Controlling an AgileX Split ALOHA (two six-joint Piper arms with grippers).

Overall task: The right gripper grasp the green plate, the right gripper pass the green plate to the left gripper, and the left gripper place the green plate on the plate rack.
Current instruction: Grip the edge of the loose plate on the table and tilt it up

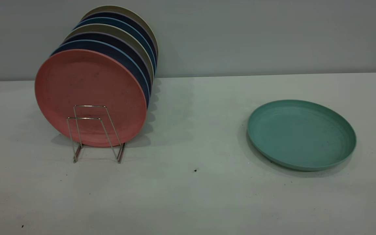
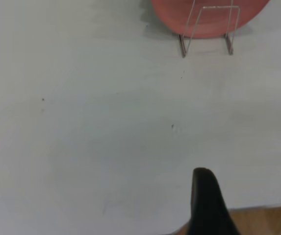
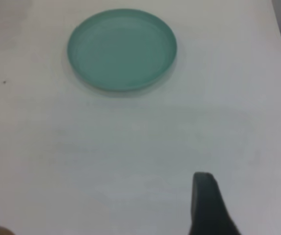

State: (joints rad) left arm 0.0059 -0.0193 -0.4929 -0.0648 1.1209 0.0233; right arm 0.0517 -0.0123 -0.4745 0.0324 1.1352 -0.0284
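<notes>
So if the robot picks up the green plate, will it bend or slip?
The green plate probably stays stiff: it looks moulded and holds a crisp raised rim. Its matte surface suggests some grip, though that low rim gives little to pinch. Lying flat on the table, it likely slides when pushed rather than rolls.

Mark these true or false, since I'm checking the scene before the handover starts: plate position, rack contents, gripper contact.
1. The green plate lies flat on the table. True.
2. The green plate stands in the plate rack. False: it lies apart from the rack, toward the right arm's side.
3. A salmon-pink plate is frontmost in the rack. True.
4. The right gripper touches the green plate. False: bare table separates them.
5. The rack is empty. False: it holds several upright plates.
</notes>
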